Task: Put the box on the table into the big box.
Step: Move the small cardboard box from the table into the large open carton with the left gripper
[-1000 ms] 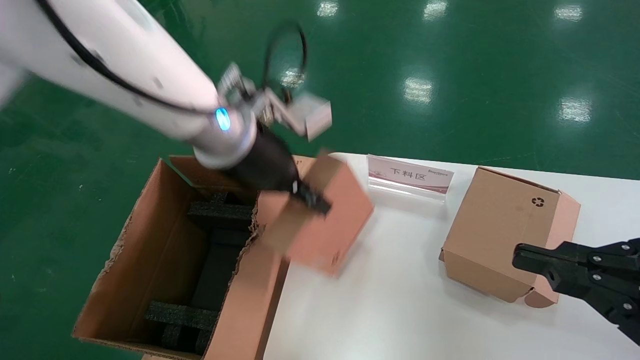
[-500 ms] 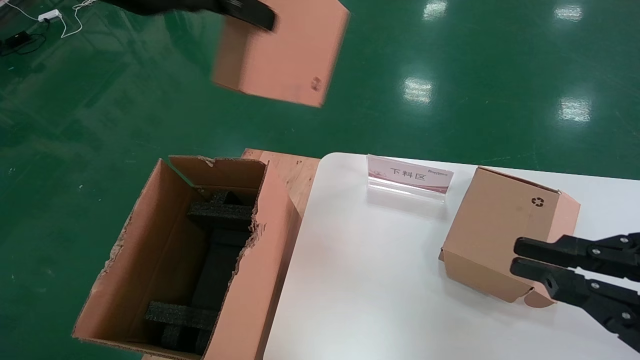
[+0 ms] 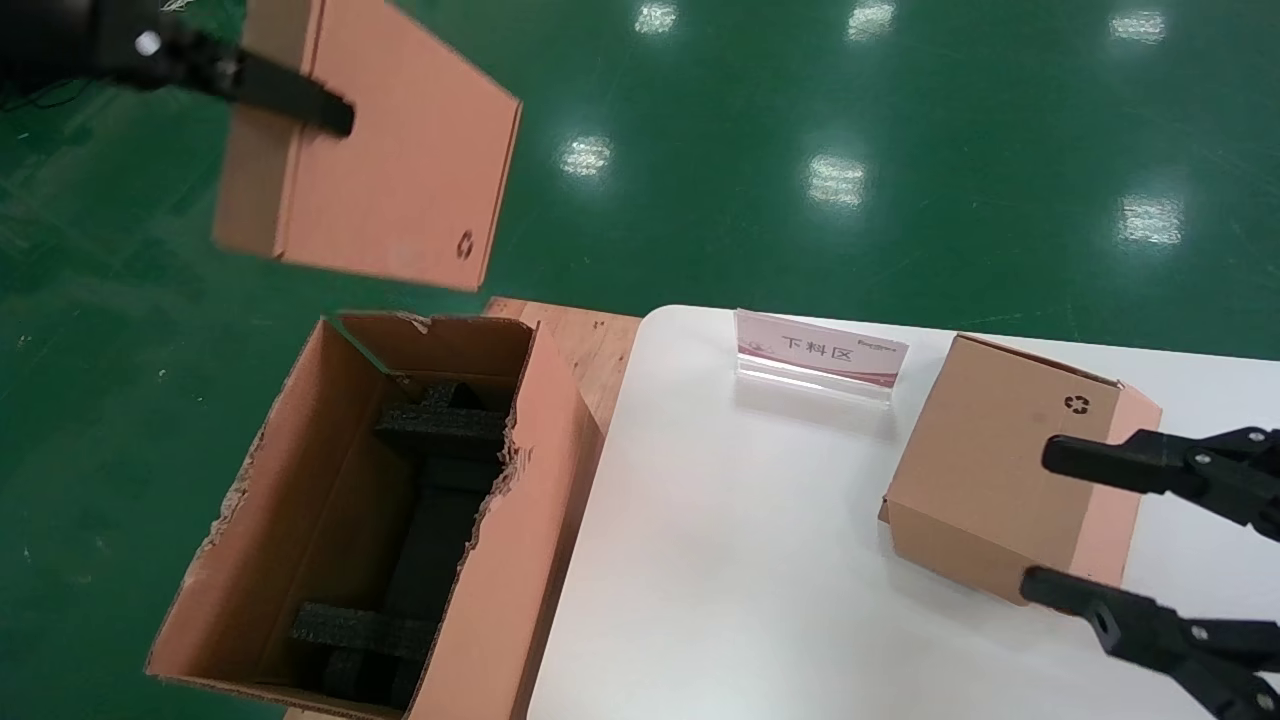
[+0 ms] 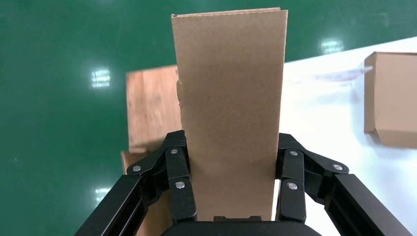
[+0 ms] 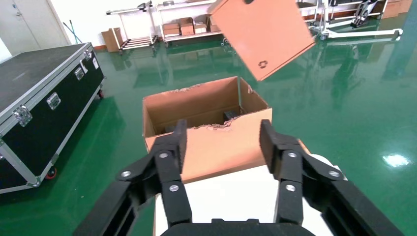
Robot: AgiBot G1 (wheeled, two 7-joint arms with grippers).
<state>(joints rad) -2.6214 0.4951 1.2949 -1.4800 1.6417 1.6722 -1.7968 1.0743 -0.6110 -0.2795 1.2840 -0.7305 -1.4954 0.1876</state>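
Note:
The slim flat brown box (image 3: 390, 170) hangs tilted in the air, above and beyond the far end of the big box (image 3: 300, 480). My left gripper (image 3: 300, 110) is shut on one of its ends, with a finger on each broad face; the wrist view shows the box (image 4: 228, 88) between the jaws of the left gripper (image 4: 231, 147). The big box is an open carton with torn edges and black foam inside, standing left of the white table (image 3: 740, 560). My right gripper (image 3: 1040, 518) is open and empty at the table's right side. From there I see the box (image 5: 263, 34) above the big box (image 5: 216, 142).
A cube-like cardboard box with a recycling symbol (image 3: 1000, 450) stands on the table right by the right gripper's fingers. A small sign stand (image 3: 820, 355) is at the table's far edge. A wooden pallet (image 3: 590, 340) lies under the carton. A black flight case (image 5: 39, 98) stands on the green floor.
My left gripper lifted the slim box higher, then moved it left over the carton's far side. My right gripper's jaws opened partway.

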